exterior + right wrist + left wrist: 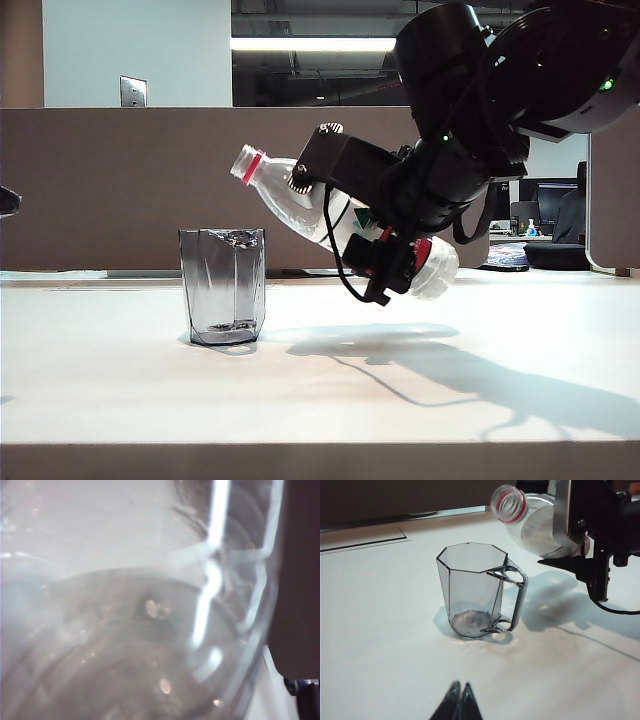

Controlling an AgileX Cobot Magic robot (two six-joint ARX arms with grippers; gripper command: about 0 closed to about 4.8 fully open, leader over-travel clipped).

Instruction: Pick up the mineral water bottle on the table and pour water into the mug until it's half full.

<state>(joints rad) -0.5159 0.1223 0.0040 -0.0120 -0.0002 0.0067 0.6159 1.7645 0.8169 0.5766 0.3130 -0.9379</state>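
Note:
The mineral water bottle [300,205] hangs tilted over the table [450,400], its open red-ringed mouth [509,503] pointing up and left, above and to the right of the mug. My right gripper [350,215] is shut on the bottle's labelled middle. In the right wrist view the clear bottle [150,630] fills the picture, blurred. The mug [223,285] is smoky-grey and faceted, upright on the table, and the left wrist view shows the mug [472,592] with a handle. No stream of water shows. My left gripper [460,687] is shut and empty, off to the left of the mug.
A brown partition [120,180] runs behind the table. A black cable [340,270] loops down from the right gripper. The right arm's shadow [450,370] lies on the table's right half. The tan front edge [320,462] is near the camera.

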